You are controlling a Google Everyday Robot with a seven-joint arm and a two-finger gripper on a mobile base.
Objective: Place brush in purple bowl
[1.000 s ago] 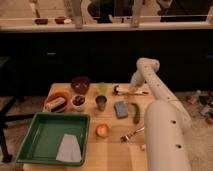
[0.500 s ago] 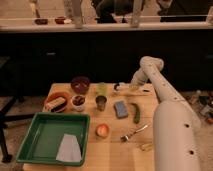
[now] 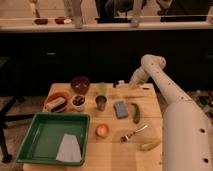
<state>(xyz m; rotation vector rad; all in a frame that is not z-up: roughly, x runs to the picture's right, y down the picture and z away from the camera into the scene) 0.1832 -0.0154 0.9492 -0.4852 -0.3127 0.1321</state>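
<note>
The purple bowl [image 3: 80,83] stands at the back of the wooden table [image 3: 115,155], left of centre. A slim pale brush [image 3: 135,90] is held in my gripper, lifted off the back right of the table; its dark head is hard to make out. My gripper [image 3: 121,84] hangs low over the table's back edge at the end of the white arm [image 3: 152,75], well to the right of the purple bowl.
An orange bowl [image 3: 56,101], a small white bowl [image 3: 78,102], a metal cup [image 3: 101,103] and a pale green cup [image 3: 102,89] crowd around the purple bowl. A blue sponge [image 3: 120,108], a green vegetable [image 3: 136,112], a fork [image 3: 134,133], an orange fruit [image 3: 102,130] and a green tray [image 3: 37,145] lie nearer.
The arm's thick near segment has swung to the right. The gripper has risen a little near the table's back right.
</note>
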